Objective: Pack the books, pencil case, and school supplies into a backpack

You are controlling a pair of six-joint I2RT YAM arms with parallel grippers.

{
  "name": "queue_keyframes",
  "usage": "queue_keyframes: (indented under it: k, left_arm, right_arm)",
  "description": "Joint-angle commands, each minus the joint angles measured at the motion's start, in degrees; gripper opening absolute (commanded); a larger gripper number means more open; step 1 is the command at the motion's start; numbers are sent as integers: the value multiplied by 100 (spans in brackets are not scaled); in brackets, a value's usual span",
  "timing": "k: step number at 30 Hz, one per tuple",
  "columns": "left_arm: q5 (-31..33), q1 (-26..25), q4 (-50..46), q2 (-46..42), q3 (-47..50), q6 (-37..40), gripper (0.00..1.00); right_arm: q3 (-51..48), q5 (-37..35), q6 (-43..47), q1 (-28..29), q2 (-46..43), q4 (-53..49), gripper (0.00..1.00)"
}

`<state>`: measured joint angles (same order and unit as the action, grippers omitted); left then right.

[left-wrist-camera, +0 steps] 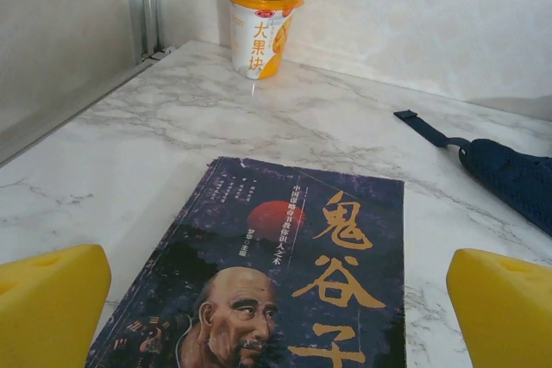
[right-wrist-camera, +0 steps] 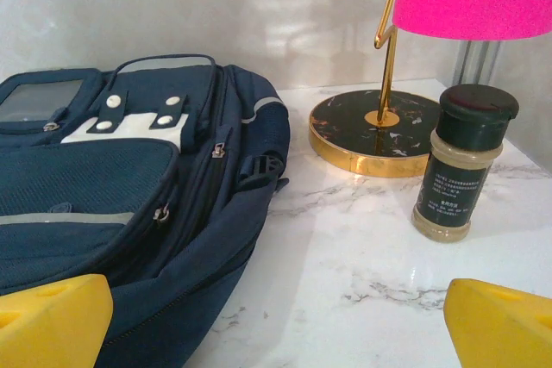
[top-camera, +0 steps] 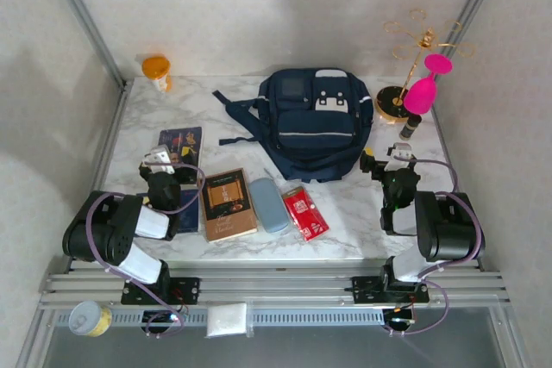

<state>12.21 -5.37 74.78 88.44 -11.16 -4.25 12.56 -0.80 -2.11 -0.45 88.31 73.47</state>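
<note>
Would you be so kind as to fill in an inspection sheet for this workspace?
Surface: white marble table, no spills seen.
Job's things: backpack lies front up at the back, zips look closed; tan book, pencil case and red packet lie side by side near the front; navy book lies further left.
Clutter: orange-lidded cup back left; gold stand, pink ornament and spice jar back right.
Grippers: left gripper open over the navy book; right gripper open beside the backpack; both empty.
Cables: purple cables loop along both arms.
Surroundings: pale walls, metal frame rail in front.
</note>
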Motion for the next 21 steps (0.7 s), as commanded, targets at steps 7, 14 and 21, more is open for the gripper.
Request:
queue_keyframes:
  k: [7,14,21]
  left_arm:
    - [-103,53,80,-9,-115,73,99]
    - [-108,53,80,-4,-115,75,99]
    - [-104,53,80,-3,-116,74,99]
  right_arm:
    - [-25,-8,79,45,42,106,99]
    - [-25,-17,88,52,37,116,99]
    - [-25,-35,96,58,38,121,99]
